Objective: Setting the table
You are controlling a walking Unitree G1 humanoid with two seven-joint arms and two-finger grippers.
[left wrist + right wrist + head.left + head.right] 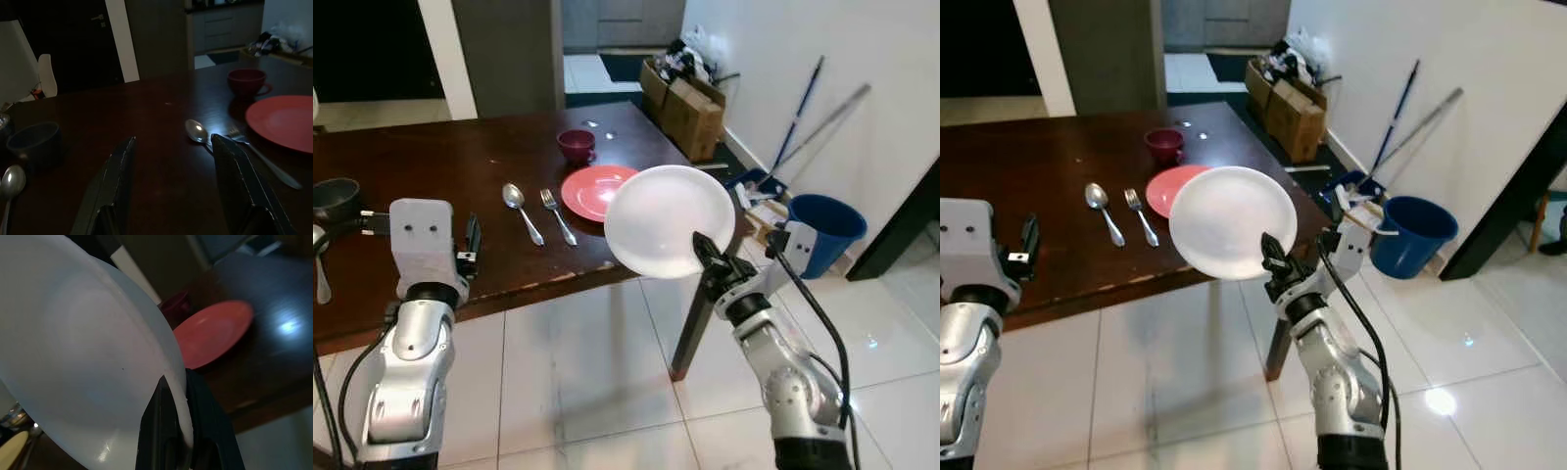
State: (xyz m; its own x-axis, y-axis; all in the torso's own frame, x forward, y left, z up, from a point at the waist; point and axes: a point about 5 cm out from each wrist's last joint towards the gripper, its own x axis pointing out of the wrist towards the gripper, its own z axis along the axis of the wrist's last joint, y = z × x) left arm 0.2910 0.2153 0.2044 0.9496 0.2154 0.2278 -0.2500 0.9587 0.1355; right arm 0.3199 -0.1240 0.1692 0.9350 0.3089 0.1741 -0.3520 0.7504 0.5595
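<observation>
We've got one place laid near the bench's (431,157) right edge; our right hand (705,253) clamps the white plate (666,220) unplaced, left hand (168,188) fingers apart.

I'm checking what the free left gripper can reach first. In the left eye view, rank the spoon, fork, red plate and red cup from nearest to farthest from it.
From the open left gripper, over the table's near edge:
1. Spoon, just to its right.
2. Fork, beside the spoon.
3. Red plate, right of the fork.
4. Red cup, behind the plate, farthest.
</observation>
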